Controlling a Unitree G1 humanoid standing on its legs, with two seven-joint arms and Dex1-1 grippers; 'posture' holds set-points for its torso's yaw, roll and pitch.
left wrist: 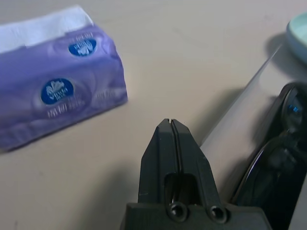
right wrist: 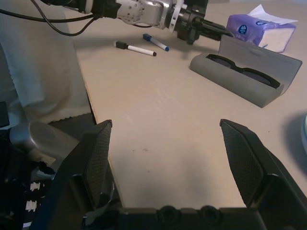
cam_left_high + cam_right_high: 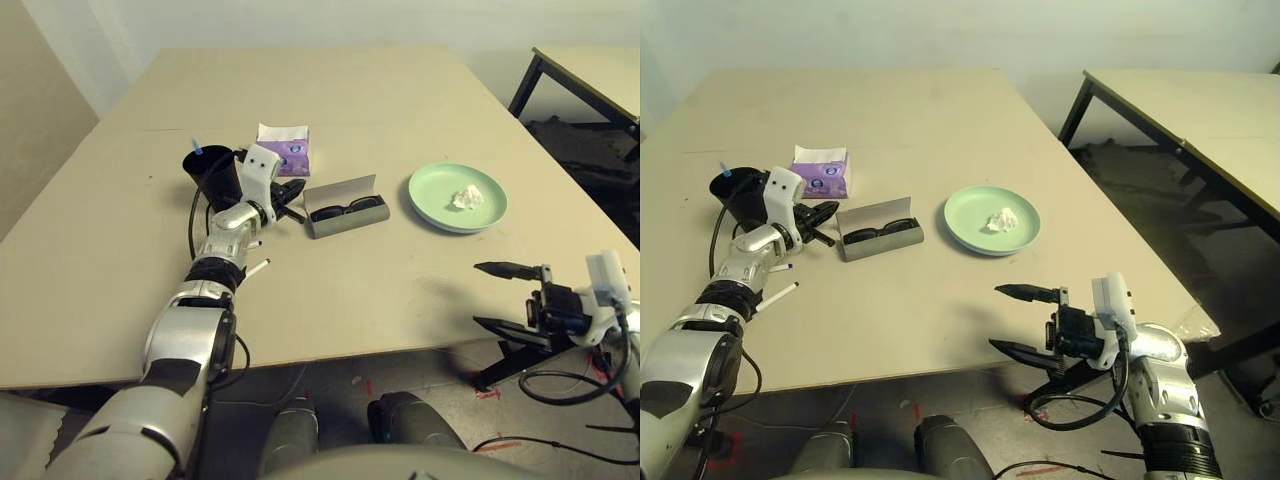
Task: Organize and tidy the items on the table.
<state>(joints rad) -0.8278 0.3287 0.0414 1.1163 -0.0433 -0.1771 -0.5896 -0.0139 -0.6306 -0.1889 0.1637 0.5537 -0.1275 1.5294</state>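
My left gripper (image 3: 295, 191) is shut on nothing, just above the table (image 3: 350, 90), between the black cup (image 3: 212, 172) and the open grey glasses case (image 3: 345, 207). Black sunglasses (image 2: 242, 72) lie inside the case. A blue-tipped marker (image 3: 197, 149) stands in the cup. Beside my left forearm lie two white markers, one black-capped (image 2: 135, 48) and one blue-capped (image 2: 156, 42). A white tissue wad (image 3: 467, 197) rests on the green plate (image 3: 430, 210) to the right. My right gripper (image 3: 480, 294) hangs open over the table's front right edge, nothing between its fingers.
A purple tissue pack (image 3: 283, 149) lies behind the case, close to my left gripper's tip. A dark-legged second table (image 3: 590, 75) stands at the back right. Bare tabletop stretches between the case and my right gripper.
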